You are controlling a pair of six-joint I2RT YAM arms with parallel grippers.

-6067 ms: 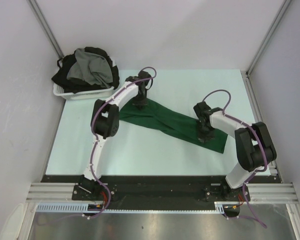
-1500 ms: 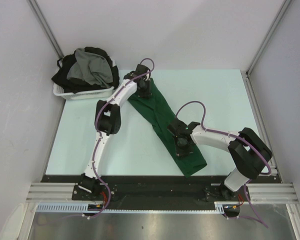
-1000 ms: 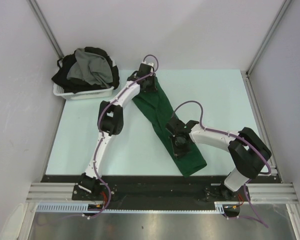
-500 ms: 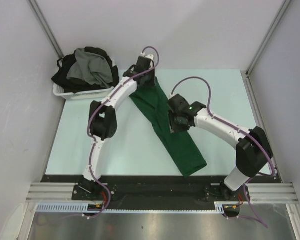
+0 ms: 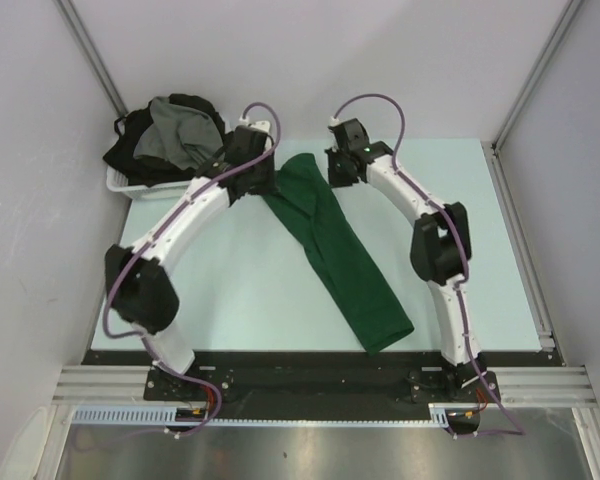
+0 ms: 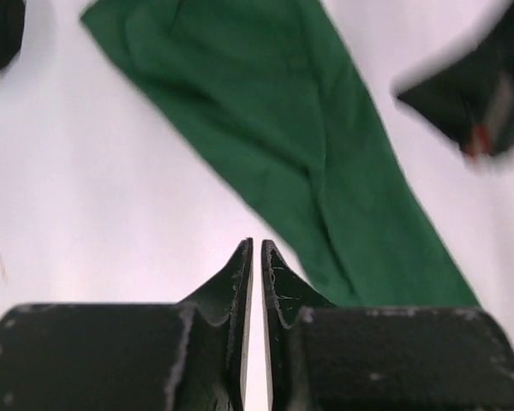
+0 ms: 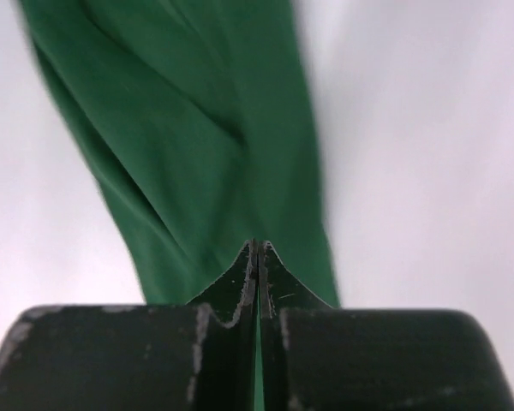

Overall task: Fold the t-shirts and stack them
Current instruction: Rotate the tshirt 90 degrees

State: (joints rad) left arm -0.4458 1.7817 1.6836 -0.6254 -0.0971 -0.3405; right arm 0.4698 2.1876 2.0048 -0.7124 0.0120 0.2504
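Note:
The dark green t-shirt lies on the table as a long folded strip, running from the far middle to the near right. My left gripper is shut and empty, just left of the strip's far end; its wrist view shows bare table under its tips and the green t-shirt ahead. My right gripper is shut and empty, at the right side of the far end, above the green cloth. A grey t-shirt lies on black t-shirts in the basket.
The white plastic basket stands at the far left corner, close to my left arm. Grey walls and metal posts close in the table on three sides. In the left wrist view my right gripper shows blurred at the upper right.
The right gripper left the middle of the green strip and swung to its far end. The left gripper came off the far end and moved left. The shirt stays flat.

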